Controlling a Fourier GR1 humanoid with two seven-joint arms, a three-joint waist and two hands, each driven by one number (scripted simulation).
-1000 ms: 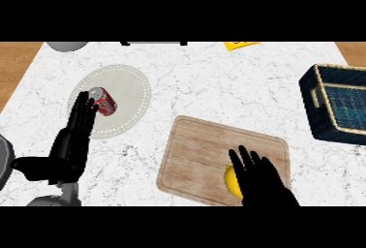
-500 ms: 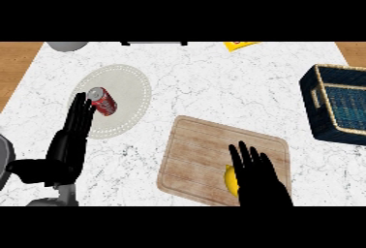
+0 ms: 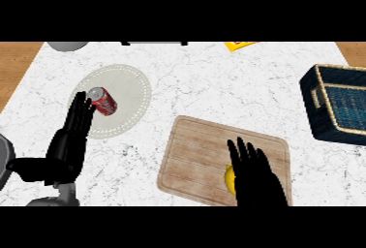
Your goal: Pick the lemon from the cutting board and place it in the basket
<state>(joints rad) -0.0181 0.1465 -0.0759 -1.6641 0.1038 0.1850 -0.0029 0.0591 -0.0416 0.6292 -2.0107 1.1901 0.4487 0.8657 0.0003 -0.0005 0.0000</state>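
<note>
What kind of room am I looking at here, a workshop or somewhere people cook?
Most likely a kitchen: a white marble-look counter holds a wooden cutting board with a lemon on it, and a plate bearing a soda can.

**Surfaces and Finishes on the Desk**

The desk [image 3: 214, 82] looks like white marble with fine grey veins, smooth and faintly polished; strips of warm wood show at its far corners. The cutting board [image 3: 200, 160] is pale wood with visible grain lines, matt. The basket [image 3: 342, 104] appears woven, dark blue with tan rims. The plate [image 3: 129, 87] is off-white and matt, with a dotted rim. The can [image 3: 102, 100] looks like glossy red metal. Each robot hand [image 3: 257, 179] is matt black.
</note>
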